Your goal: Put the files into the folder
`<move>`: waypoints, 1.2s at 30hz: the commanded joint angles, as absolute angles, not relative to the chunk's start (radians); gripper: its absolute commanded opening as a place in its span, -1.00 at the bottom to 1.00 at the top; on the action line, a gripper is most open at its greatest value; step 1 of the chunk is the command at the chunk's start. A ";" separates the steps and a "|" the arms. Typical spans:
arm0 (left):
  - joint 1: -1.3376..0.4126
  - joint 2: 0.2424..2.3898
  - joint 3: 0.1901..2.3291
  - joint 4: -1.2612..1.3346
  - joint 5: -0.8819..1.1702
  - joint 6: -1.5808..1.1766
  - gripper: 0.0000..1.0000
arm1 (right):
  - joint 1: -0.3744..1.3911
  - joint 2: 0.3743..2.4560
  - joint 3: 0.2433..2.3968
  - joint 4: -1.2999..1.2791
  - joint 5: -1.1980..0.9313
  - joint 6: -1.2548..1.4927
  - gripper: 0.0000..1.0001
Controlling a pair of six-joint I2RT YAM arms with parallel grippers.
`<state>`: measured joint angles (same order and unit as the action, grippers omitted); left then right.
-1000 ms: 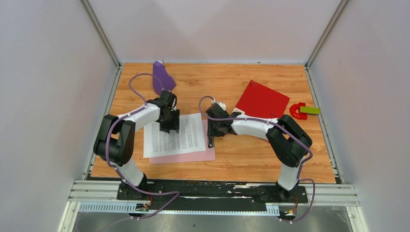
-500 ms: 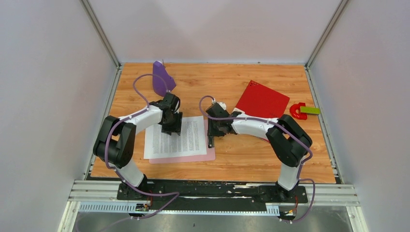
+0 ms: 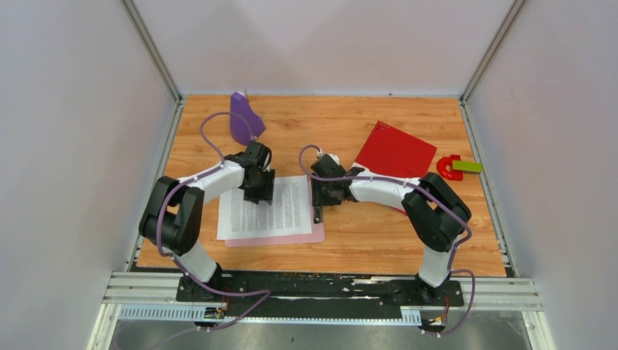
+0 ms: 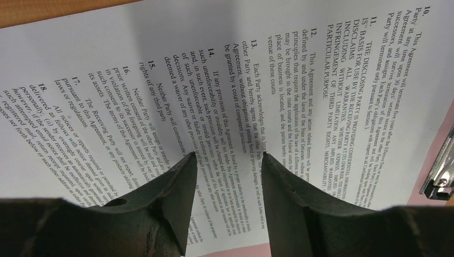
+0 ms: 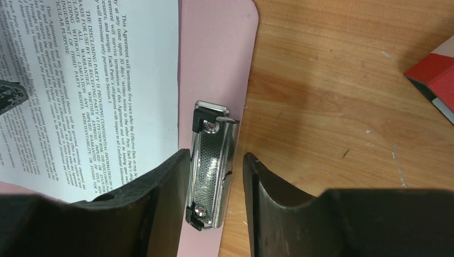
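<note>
White black-printed files (image 3: pixel 277 215), pink clipboard (image 3: pixel 291 238), red folder (image 3: pixel 396 153), wood-grain table (image 3: pixel 364 240).

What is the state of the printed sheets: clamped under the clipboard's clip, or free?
Free. The sheets end short of the metal clip; a strip of pink clipboard shows between them.

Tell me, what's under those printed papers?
A pink clipboard, peeking out along the papers' near and right edges, its metal clip lying clear of them. The papers cover the rest, so anything else beneath is hidden.
</note>
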<state>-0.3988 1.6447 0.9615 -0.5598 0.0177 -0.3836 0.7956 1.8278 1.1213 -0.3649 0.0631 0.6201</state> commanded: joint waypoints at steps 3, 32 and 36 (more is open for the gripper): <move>-0.410 1.649 0.924 -0.572 0.060 -0.396 0.11 | 0.812 1.843 1.132 -0.495 0.123 0.571 -0.10; -0.410 1.640 0.900 -0.571 0.099 -0.426 0.10 | 0.909 1.916 1.168 -0.629 0.156 0.653 -0.40; -0.410 1.619 0.884 -0.568 0.131 -0.444 0.10 | 0.904 1.919 1.154 -0.605 0.148 0.671 -0.63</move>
<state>-0.4007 1.6234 0.9352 -0.5377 0.0605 -0.4072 0.9001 1.8645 1.1995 -0.5316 0.1791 0.6388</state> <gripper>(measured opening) 0.552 0.349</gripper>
